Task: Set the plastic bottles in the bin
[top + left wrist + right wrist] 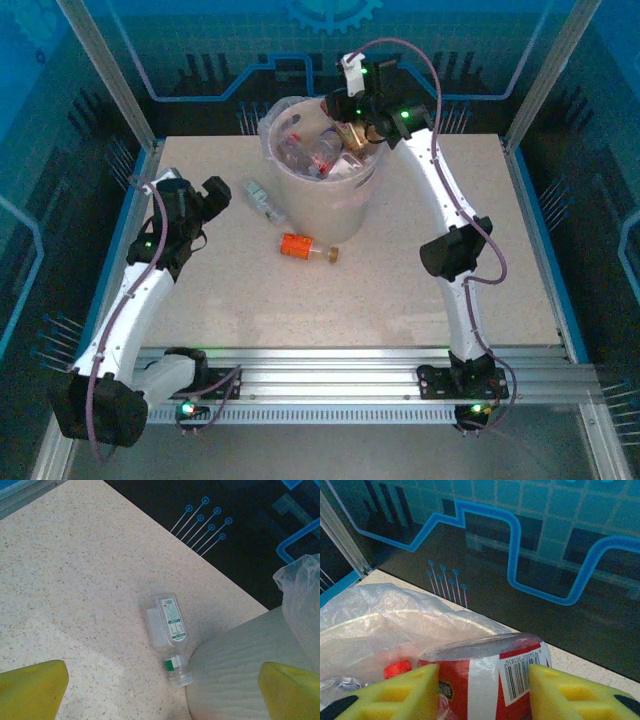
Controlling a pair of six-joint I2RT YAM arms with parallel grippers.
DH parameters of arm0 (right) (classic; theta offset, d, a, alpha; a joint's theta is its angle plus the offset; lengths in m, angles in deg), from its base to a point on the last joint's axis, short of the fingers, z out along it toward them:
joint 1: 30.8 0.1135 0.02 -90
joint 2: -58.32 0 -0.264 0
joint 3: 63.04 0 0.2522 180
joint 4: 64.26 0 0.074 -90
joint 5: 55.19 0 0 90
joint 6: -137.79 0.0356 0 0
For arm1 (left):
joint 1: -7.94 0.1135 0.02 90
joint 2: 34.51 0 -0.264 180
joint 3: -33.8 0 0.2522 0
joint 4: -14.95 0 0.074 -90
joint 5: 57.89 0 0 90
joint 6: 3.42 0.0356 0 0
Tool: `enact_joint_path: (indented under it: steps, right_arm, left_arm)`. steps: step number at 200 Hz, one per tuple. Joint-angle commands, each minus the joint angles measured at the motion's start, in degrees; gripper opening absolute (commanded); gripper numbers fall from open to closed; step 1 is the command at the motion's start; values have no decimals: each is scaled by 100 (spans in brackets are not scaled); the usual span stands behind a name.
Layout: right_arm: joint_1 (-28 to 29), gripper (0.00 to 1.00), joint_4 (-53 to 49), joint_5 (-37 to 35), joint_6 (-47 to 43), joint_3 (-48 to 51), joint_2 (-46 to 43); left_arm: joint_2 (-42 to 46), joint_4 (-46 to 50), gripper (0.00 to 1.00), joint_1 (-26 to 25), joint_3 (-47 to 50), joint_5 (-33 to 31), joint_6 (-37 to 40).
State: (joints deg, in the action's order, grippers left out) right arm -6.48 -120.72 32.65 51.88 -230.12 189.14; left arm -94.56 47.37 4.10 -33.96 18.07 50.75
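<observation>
The right end effector [481, 680] grips a red-labelled bottle [485, 662] over the bin [335, 205] (several bottles [312, 152] lie inside), while the left end effector [162, 685] hangs wide open above the counter [250, 300], where a green-capped bottle [167, 622] and an orange-labelled bottle [303, 247] lie beside the bin.

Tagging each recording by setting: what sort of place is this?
Probably a purpose-built robot test cell, not a home: a speckled tabletop fenced by aluminium posts, wall panels printed with blue circuit patterns, and an aluminium mounting rail along the near edge.
</observation>
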Motion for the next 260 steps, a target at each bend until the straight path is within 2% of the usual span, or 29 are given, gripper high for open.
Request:
enact_joint_path:
  steps: [1,22,50,106,149,186,228,260]
  right_arm:
    - [26,48,-765,418,-67,135,-110]
    - [30,53,-844,510,-36,135,-162]
    - [29,66,-860,371,-68,128,-254]
    - [46,100,-966,73,-146,4,-532]
    - [116,100,-1229,-422,-125,153,-959]
    - [141,100,-1263,-795,164,935,-1658]
    - [265,100,-796,-987,436,2929,-3006]
    - [628,100,-176,-1352,455,4621,-4167]
  left_arm:
    - [-72,2,99,48,-229,-11,190]
    - [-223,118,99,48,-367,97,209]
    - [-447,133,99,44,-512,374,187]
    - [-1179,-14,99,47,-738,790,34]
    - [-2093,-59,99,41,-1084,947,-61]
    - [-2970,-241,99,44,-1445,991,-213]
    - [-4054,-267,99,44,-2025,1135,-323]
    - [-4712,-285,99,48,-2411,1174,-444]
